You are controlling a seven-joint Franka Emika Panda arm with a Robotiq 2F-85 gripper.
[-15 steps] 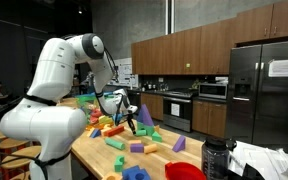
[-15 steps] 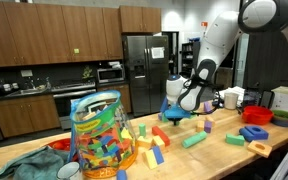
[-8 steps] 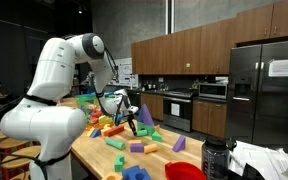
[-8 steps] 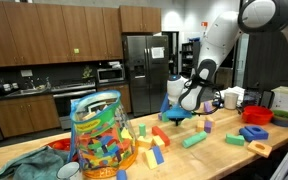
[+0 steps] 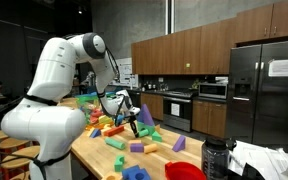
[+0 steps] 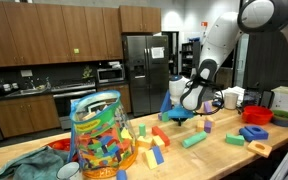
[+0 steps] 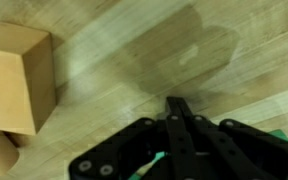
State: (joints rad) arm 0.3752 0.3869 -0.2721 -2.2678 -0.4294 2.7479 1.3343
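Seen from my remote station: both exterior views dim and grainy, the bench (image 5: 102, 160) the brightest patch. My wrist view is soft, the tool (image 7: 177, 105) blurred, its faint shadow across pale wood.

Wooden countertop (image 6: 222, 152), scattered coloured blocks (image 6: 192, 141), clear tub of blocks (image 6: 98, 135), red bowl (image 5: 184, 172)
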